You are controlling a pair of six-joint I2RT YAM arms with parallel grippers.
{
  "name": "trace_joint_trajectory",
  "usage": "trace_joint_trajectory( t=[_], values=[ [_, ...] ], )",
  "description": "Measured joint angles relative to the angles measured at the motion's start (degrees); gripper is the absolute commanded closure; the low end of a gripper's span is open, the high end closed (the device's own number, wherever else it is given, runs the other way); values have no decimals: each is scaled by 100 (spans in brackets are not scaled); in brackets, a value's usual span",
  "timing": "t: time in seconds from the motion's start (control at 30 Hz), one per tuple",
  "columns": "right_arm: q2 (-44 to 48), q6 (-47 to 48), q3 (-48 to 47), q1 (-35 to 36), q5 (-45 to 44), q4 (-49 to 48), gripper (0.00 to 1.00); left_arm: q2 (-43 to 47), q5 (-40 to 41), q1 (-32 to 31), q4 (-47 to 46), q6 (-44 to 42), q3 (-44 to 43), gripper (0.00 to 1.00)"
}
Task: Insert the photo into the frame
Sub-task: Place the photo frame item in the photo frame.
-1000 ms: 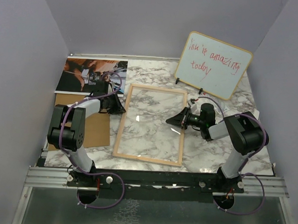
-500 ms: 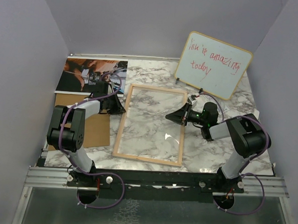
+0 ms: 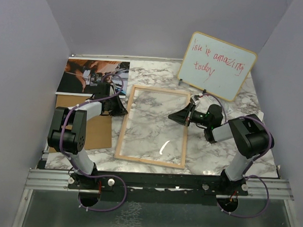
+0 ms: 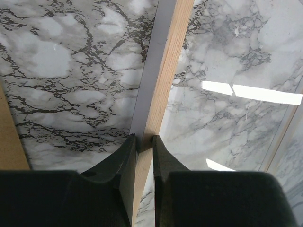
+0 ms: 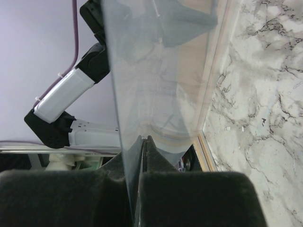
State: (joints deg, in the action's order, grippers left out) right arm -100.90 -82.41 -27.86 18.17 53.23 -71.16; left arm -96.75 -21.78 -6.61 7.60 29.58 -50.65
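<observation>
The light wood frame (image 3: 149,161) lies flat on the marble table. My left gripper (image 3: 122,111) is shut on its left rail; the wrist view shows the rail (image 4: 168,61) pinched between the fingertips of the gripper (image 4: 144,139). My right gripper (image 3: 172,117) is shut on the right edge of the clear pane (image 3: 156,124). The right wrist view shows the pane (image 5: 156,71) standing tilted up out of the frame's rail (image 5: 211,101), held in the gripper (image 5: 143,138). The photo (image 3: 87,75) lies flat at the far left, apart from both grippers.
A plain brown backing board (image 3: 97,131) lies at the left under my left arm. A wood-rimmed whiteboard (image 3: 216,66) with red writing stands at the back right. Purple walls close in three sides. My left arm (image 5: 66,94) shows through the pane.
My right gripper has moved up with the pane's edge. The glare on the pane has slid toward the near rail. The left gripper has not moved.
</observation>
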Motion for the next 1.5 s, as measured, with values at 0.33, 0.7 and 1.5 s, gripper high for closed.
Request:
trace_joint_trajectory(
  t=[0.33,0.7,1.5],
  values=[
    [-210,-262,-20,214,-2,-334,99,0,0,0,-17,13,9,100],
    [-258,-442,-129,258,0,-743,99,0,-2,0,-20,17,11,100],
    [-291,546,-481,326,310,-70,99,2,-2,0,-39,28,26,100]
  ],
)
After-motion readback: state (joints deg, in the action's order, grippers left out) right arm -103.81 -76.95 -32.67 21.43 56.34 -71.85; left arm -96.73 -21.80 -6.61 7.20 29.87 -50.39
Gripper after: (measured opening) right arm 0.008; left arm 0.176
